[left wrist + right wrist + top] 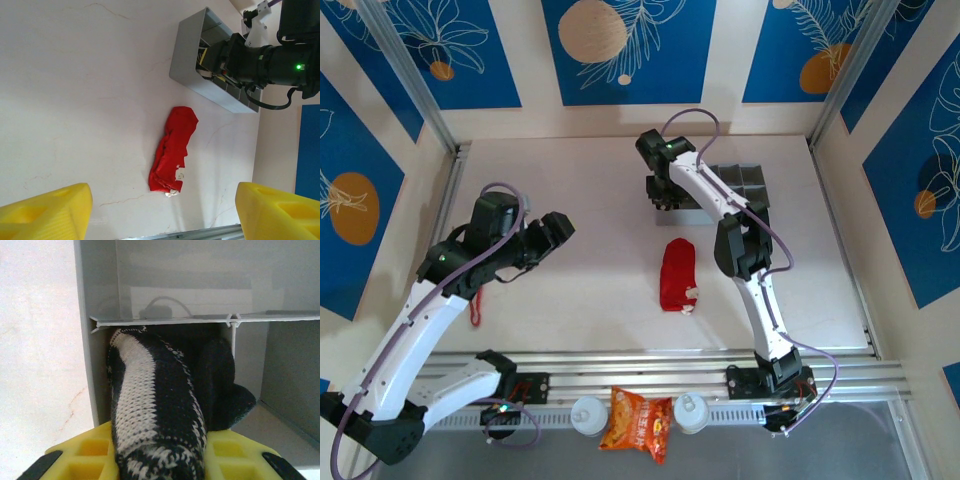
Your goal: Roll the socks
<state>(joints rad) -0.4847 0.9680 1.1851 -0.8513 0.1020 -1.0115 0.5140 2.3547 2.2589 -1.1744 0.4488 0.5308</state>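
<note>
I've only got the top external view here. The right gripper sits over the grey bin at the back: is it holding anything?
Observer: Yes, the right gripper is shut on the striped sock, black with grey-white bands.
Operator: Is it inside yet?
Observer: Its far end sits inside a compartment of the grey bin, next to a divider.
Operator: And the other arm?
Observer: The left gripper is open: its yellow fingers stand wide apart with nothing between them.
</note>
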